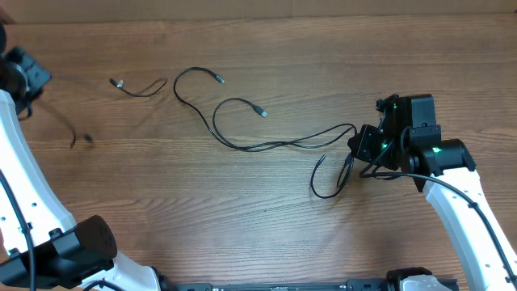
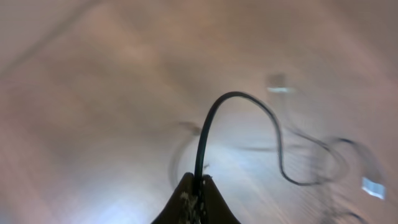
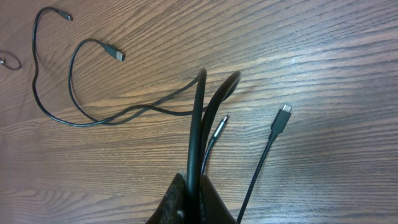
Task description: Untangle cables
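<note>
Two long thin black cables lie crossed over each other across the middle of the wooden table, plug ends toward the back. My right gripper is shut on both black cables at their right end, well above the table; the fingers pinch them. A looped cable end with a USB-C plug lies beside them. My left gripper at the far left is raised and shut on another thin black cable, which dangles from the fingers. That view is blurred.
The silver plug of the cable in my left gripper lies at the back left. The table's far edge runs along the top. The arm bases stand at the front left and front right.
</note>
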Controlling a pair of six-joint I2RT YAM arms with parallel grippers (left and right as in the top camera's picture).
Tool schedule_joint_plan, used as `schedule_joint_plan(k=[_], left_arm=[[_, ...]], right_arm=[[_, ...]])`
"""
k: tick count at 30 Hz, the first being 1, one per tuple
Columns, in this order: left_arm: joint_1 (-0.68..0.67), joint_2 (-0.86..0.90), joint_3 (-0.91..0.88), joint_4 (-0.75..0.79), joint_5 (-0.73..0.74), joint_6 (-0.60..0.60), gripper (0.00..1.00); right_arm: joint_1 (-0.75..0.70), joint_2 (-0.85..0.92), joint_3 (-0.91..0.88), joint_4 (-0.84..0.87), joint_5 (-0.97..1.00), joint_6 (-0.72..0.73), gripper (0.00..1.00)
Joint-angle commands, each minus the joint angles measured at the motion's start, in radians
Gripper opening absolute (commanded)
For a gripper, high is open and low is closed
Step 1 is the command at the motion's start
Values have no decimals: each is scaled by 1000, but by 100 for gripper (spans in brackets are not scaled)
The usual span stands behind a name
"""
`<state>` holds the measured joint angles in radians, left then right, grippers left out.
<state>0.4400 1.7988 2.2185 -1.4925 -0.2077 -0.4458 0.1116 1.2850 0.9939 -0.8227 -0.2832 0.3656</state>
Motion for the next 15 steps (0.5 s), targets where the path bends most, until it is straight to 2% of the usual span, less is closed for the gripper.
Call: schedule_joint_plan(k=[1, 3, 6, 15], left_arm=[[0, -15, 8, -61, -394, -211, 4], [4, -15, 8, -92, -467, -257, 4], [31, -15, 8, -109, -501, -285, 4], [136, -15, 8, -105, -498, -295, 4]], right_arm=[[0, -14, 21, 5, 6, -3, 4], [0, -14, 21, 5, 6, -3, 4], [0, -14, 21, 5, 7, -3, 4], [0, -14, 21, 7, 6, -3, 4]])
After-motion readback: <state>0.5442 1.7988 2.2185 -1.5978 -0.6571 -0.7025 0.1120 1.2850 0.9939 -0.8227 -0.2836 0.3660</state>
